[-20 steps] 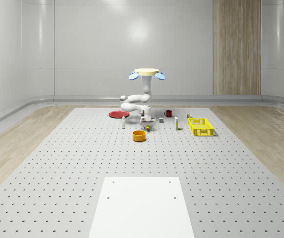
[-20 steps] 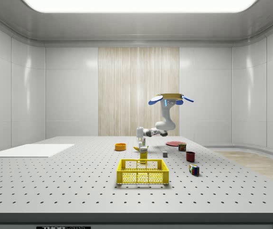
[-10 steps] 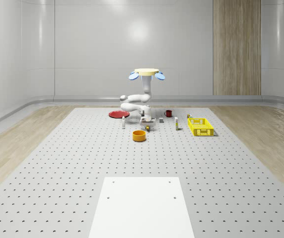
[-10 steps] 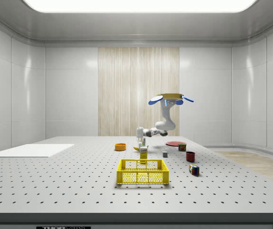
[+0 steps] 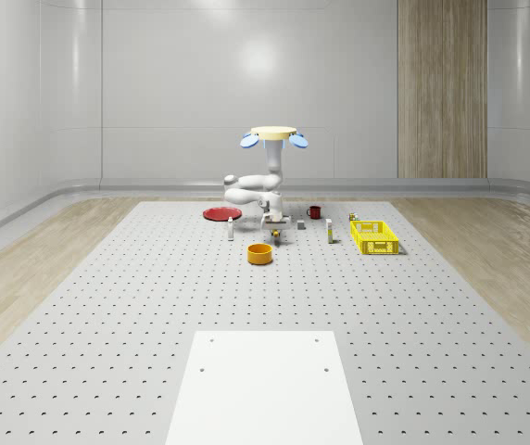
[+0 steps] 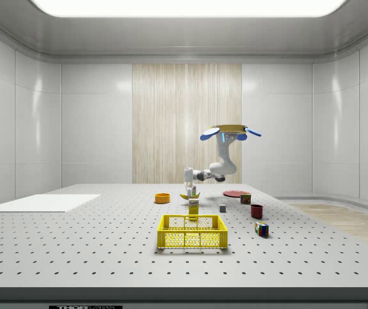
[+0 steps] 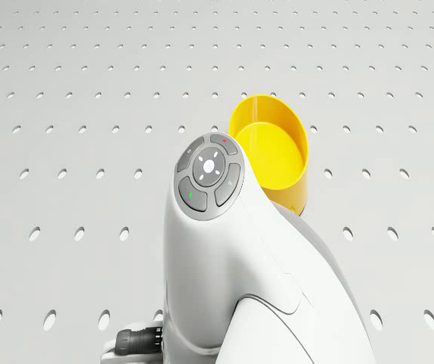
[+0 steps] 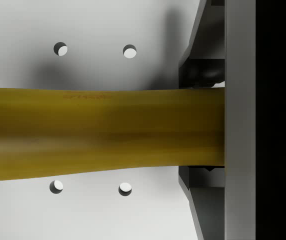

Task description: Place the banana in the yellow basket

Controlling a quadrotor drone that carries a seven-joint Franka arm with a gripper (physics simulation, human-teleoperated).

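The banana (image 8: 98, 132) lies crosswise between my gripper's fingers (image 8: 205, 72), clamped near its middle. In the side view the banana (image 6: 190, 195) hangs a little above the perforated table under my gripper (image 6: 188, 191). My gripper (image 5: 271, 225) points down, just behind an orange-yellow bowl (image 5: 260, 253). The drone (image 5: 272, 137) hovers above the far middle of the table, its arm bent forward and down. The yellow basket (image 5: 374, 237) stands to the whole-scene view's right of the gripper, apart from it, and sits nearest the camera as the yellow basket (image 6: 192, 232) in the side view.
The bowl (image 7: 270, 155) sits just beyond the arm's wrist. A red plate (image 5: 220, 213), a red mug (image 5: 314, 211), a small grey cube (image 5: 300, 224) and a carton (image 6: 193, 206) stand around the arm. A coloured cube (image 6: 261, 228) lies near the basket. A white pad (image 5: 263, 385) lies on the near end of the table.
The gripper has risen with the banana in it, lifting the fruit off the table. The forearm has swung up a little. The drone holds about the same spot.
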